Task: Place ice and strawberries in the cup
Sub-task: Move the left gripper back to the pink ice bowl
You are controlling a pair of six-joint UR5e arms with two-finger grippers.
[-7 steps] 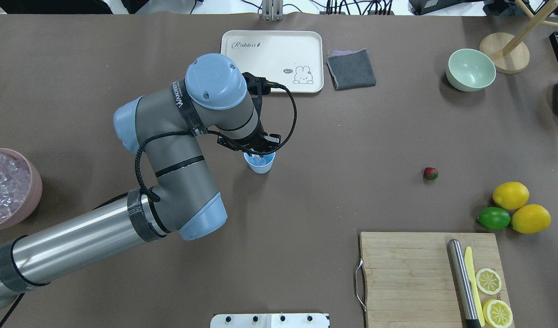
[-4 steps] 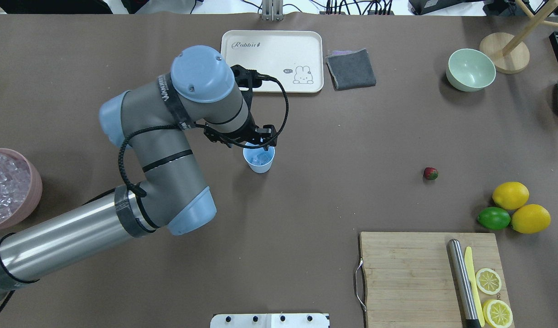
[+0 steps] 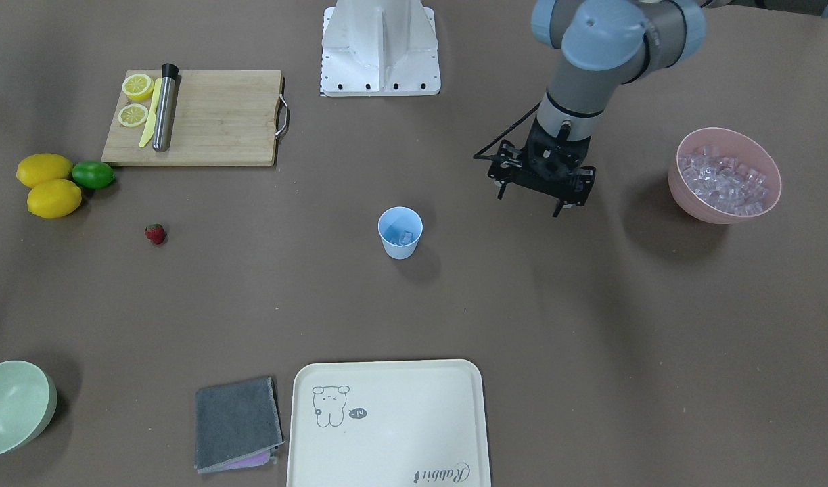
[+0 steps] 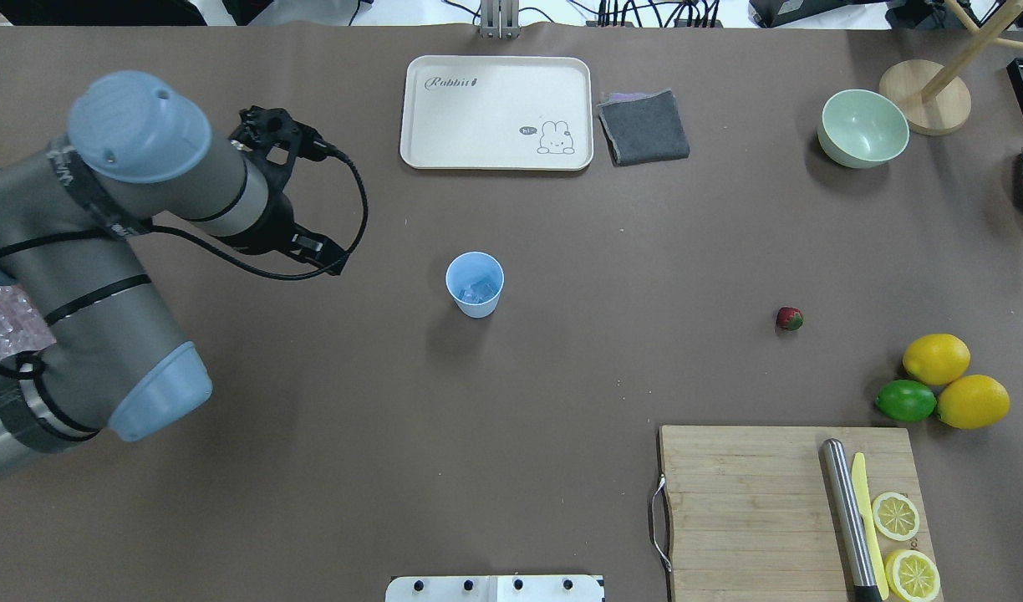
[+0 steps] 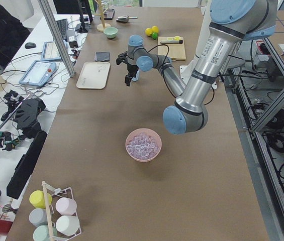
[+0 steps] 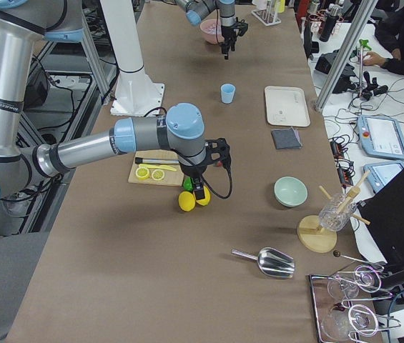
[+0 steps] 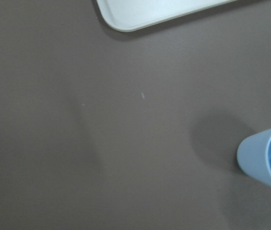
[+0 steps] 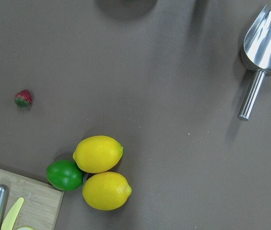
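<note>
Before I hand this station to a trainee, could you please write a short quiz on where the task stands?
1. Fill in: the left pincer hangs open and ___.
2. True or false: the cup already holds ice.
3. Where does the strawberry lie?
A. in the cup
B. on the table, between the cup and the lemons
C. in the left pincer

Key: 1 empty; 2 true; 3 B.
</note>
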